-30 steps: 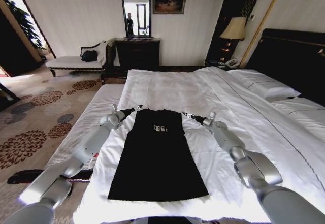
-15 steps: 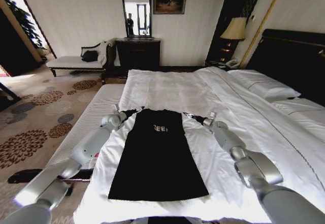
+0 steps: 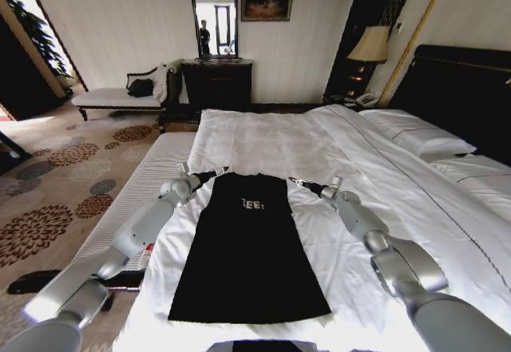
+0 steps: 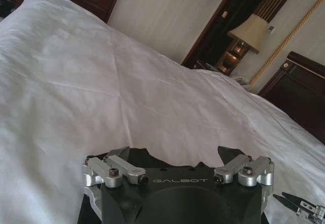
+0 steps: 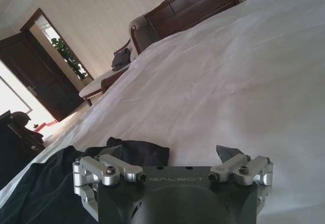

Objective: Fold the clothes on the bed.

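Right tool [image 5: 172,155] spread open, one finger seemingly touching black T-shirt [image 5: 45,188].

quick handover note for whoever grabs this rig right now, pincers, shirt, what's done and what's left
Left pincer: open, low at the far left corner of the black T-shirt.
Right pincer: open, low at the far right corner, one finger over fabric in its wrist view.
The shirt lies flat on the bed, sides folded in to a narrow strip, "FREE!" partly hidden.
Done: side folds.
Left: likely grip both far corners and fold lengthwise.
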`<state>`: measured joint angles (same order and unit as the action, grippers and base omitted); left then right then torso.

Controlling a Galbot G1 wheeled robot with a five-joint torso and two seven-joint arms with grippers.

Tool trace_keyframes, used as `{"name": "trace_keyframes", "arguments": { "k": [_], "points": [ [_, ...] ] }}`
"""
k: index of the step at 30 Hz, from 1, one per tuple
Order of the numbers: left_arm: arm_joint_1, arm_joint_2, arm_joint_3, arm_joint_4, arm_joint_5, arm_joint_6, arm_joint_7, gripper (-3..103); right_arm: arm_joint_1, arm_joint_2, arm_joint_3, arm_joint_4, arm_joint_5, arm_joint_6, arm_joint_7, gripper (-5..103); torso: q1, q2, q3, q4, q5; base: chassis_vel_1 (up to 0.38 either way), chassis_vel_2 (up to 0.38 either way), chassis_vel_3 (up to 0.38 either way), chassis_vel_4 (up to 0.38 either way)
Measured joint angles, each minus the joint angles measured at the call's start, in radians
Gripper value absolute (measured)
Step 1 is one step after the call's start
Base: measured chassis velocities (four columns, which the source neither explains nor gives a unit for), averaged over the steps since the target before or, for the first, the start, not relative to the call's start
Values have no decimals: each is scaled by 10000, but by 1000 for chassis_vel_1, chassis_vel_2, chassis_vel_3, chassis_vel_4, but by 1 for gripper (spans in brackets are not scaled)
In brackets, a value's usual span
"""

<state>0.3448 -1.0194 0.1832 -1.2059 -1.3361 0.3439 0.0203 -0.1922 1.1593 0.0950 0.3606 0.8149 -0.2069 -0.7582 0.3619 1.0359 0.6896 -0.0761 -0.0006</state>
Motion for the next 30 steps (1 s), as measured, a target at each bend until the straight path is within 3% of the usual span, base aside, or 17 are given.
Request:
{"name": "trace_keyframes", "arguments": {
  "k": [6,12,16,30],
  "points": [
    [49,102,-108,185,24,-13,151,100,50,217,12,-32,48,-191,279,100,-7,1,-3,11,0,0,0,0,0],
    [9,-57,-192,553,71,-116,390,100,84,384,-5,-124,12,-289,510,100,-2,1,-2,0,-1,0,0,0,0],
    [17,-98,-224,643,99,-148,477,100,103,538,18,-147,11,-370,656,100,-4,2,-3,5,0,0,0,0,0],
    [-18,-61,-251,797,86,-187,725,100,155,903,13,-211,-89,-501,681,100,-2,2,-2,8,-1,0,0,0,0]
  ]
}}
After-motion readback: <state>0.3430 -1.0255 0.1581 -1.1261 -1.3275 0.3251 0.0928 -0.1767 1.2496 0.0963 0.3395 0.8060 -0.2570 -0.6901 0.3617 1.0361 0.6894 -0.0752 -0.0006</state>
